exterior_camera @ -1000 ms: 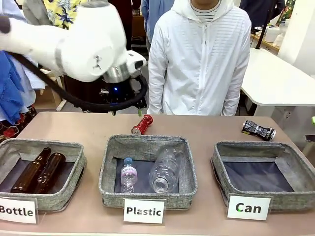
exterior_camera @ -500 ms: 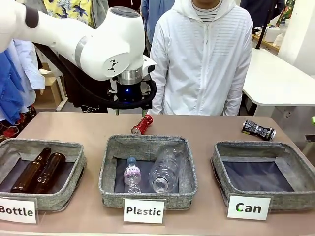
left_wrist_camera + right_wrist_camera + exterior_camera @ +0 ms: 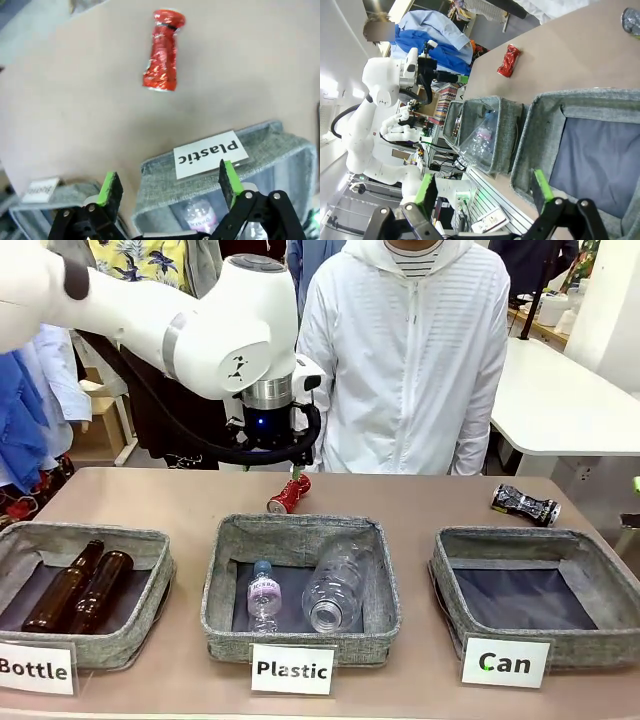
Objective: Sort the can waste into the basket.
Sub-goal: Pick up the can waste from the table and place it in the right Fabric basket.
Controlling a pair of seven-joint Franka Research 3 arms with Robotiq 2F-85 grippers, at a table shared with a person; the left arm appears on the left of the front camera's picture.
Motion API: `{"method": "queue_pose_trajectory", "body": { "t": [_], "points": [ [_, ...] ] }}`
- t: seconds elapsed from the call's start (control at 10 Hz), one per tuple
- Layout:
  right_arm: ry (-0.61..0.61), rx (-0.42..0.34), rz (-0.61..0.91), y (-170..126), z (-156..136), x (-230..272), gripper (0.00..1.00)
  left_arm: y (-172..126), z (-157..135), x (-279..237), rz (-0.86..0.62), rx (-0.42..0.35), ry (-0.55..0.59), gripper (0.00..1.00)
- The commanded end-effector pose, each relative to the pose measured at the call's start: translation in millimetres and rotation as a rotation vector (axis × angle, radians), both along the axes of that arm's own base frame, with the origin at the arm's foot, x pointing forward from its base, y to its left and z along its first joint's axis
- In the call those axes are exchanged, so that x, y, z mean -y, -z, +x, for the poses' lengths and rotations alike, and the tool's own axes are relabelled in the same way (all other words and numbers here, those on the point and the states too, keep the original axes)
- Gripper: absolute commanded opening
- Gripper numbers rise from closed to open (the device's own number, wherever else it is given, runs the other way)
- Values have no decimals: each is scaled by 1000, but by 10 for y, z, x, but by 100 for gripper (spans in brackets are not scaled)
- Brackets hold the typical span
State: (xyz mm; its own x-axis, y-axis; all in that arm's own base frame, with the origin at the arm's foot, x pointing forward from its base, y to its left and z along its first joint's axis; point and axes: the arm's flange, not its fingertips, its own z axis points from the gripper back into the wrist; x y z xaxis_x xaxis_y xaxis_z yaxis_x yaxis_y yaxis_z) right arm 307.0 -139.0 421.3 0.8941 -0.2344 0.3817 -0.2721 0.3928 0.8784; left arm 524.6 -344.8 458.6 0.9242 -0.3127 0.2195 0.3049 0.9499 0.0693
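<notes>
Crushed shiny red metal can lies on table beyond grey felt "Plastic" basket, well ahead of left gripper, jaws wide, empty

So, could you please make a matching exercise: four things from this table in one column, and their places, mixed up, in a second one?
1. red can
2. black-and-silver can
3. brown bottles
4. clear bottles

A. in the Plastic basket
B. on the table behind the Can basket
C. in the Bottle basket
D. on the table behind the Plastic basket

Pairs: 1-D, 2-B, 3-C, 4-A
</notes>
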Motion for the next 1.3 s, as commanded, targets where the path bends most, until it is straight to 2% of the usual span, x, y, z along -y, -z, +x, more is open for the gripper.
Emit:
{"method": "queue_pose_trajectory", "body": {
  "t": [0.0,0.4,0.5,0.8,1.0,1.2],
  "points": [
    [5,37,18,-9,35,-1,100,-80,280,22,66,-82,177,100],
    [5,37,18,-9,35,-1,100,68,618,12,63,-169,360,100],
    [5,37,18,-9,35,-1,100,112,690,-15,64,-170,360,100],
    [5,37,18,-9,35,-1,100,320,836,-94,-4,-236,320,100],
    [5,37,18,-9,35,-1,100,420,862,-169,-148,-211,179,100],
    [5,37,18,-9,35,-1,100,519,854,-184,-177,-229,154,100]
  ]
}}
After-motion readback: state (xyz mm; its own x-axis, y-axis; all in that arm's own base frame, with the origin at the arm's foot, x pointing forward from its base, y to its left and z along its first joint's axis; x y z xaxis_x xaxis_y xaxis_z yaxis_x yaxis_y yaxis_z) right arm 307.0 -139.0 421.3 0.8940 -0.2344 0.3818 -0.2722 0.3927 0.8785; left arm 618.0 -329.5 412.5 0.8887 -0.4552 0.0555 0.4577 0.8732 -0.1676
